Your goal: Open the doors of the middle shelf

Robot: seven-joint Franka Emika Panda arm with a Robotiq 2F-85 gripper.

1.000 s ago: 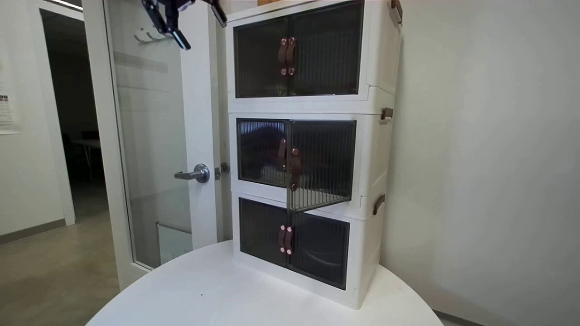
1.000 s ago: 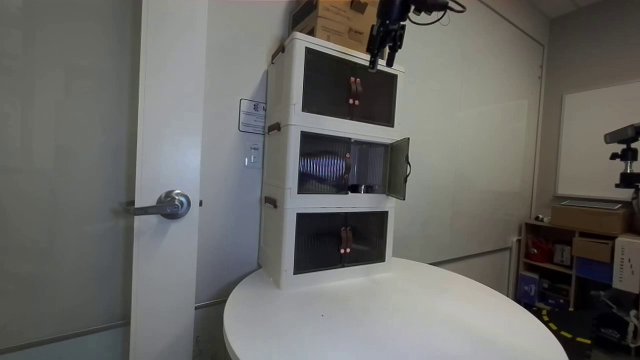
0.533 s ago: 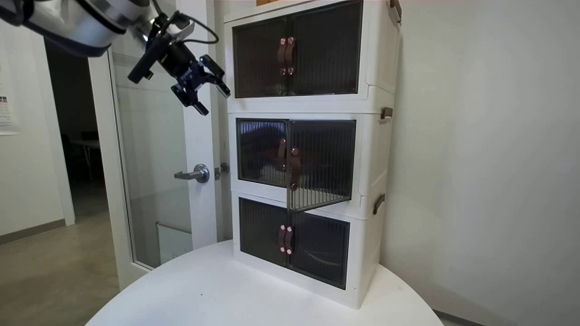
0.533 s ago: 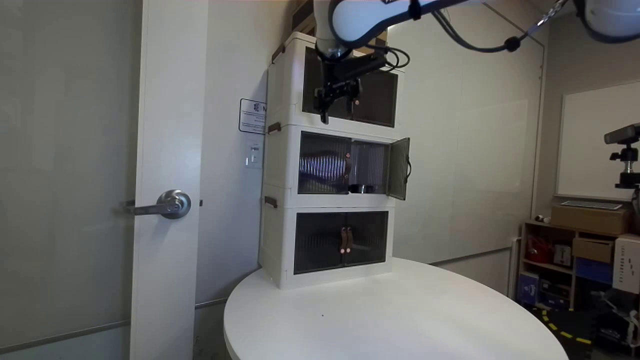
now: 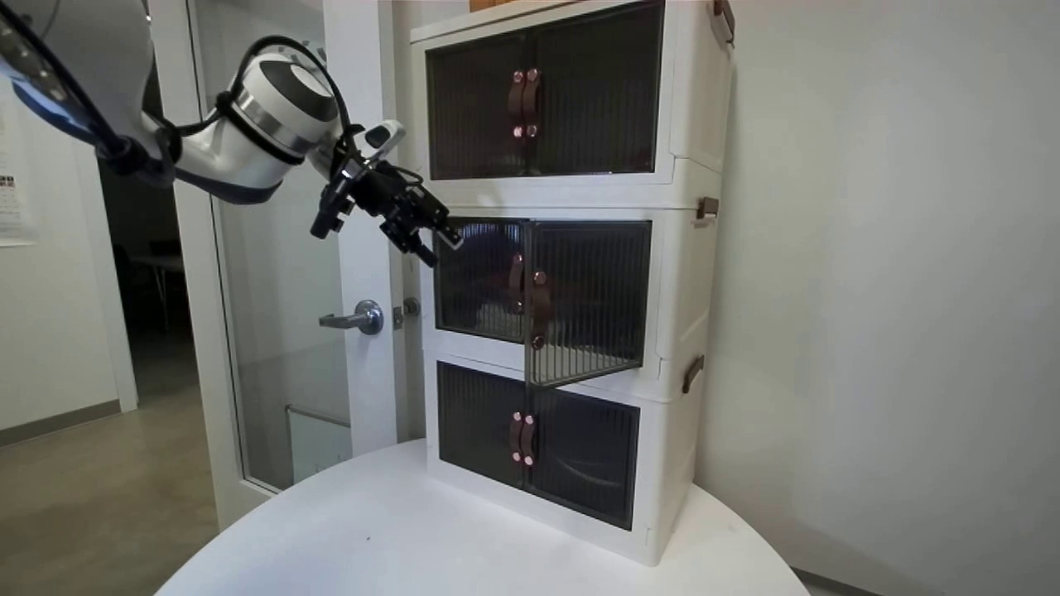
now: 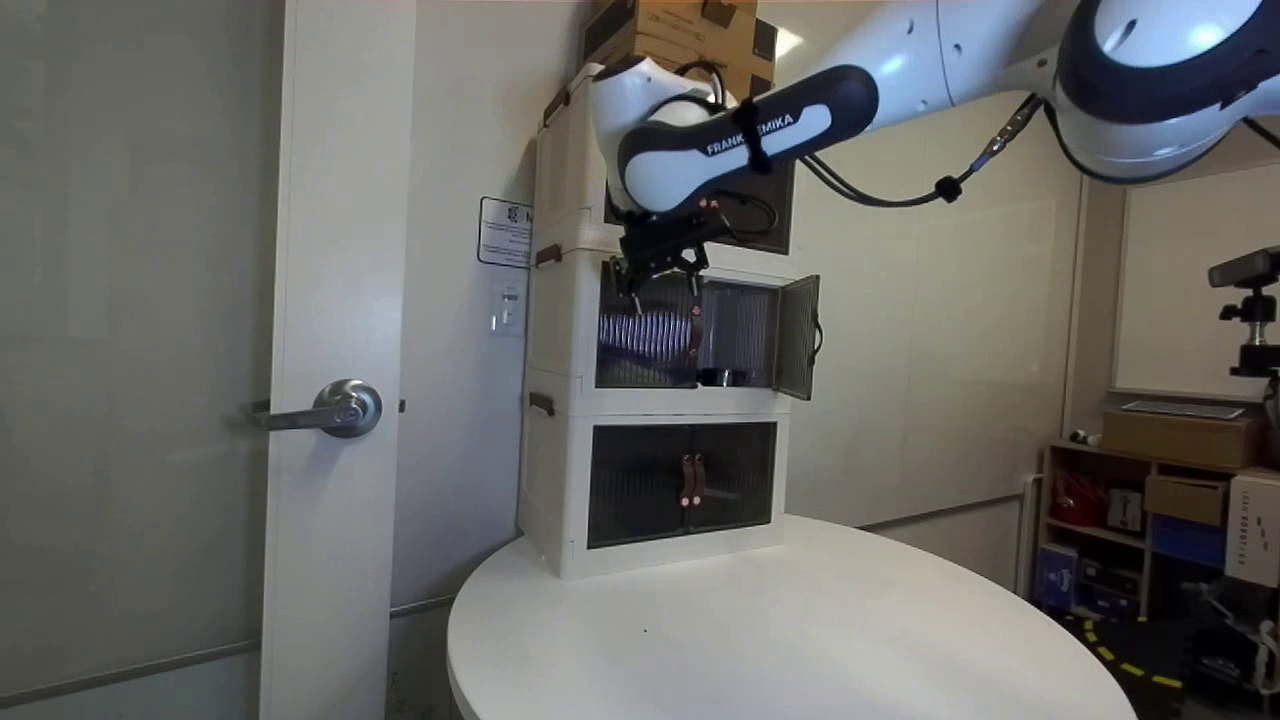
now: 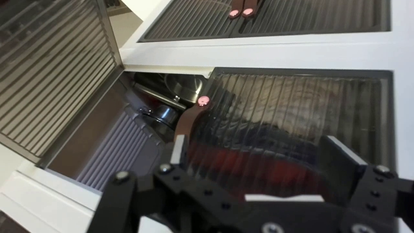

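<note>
Gripper (image 7: 261, 147) facing closed door (image 7: 284, 106), fingers (image 7: 336, 165) spread apart, adjacent door (image 7: 61, 74) swung outward past middle shelf (image 5: 672, 290) front edge, compartment opening (image 7: 116, 142) exposed

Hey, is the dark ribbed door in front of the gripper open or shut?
Shut: in the wrist view, the dark ribbed door lies flush within its white frame.

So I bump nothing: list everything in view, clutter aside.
Cabinets: three, white, stacked
Open door: one, dark, middle cabinet
Closed doors: five, dark, all cabinets
Straps: six, brown, cabinet doors
Shiny things: several, silver, inside middle cabinet
Boxes: count unclear, brown, atop cabinets
Table: one, white, under cabinets
Room door: one, white, beside cabinets
Bookcase: one, brown, background
Whiteboard: one, white, background
Camera: one, dark, background
Arm: one, white, facing cabinets
Gripper: one, black, open, facing middle cabinet
</note>
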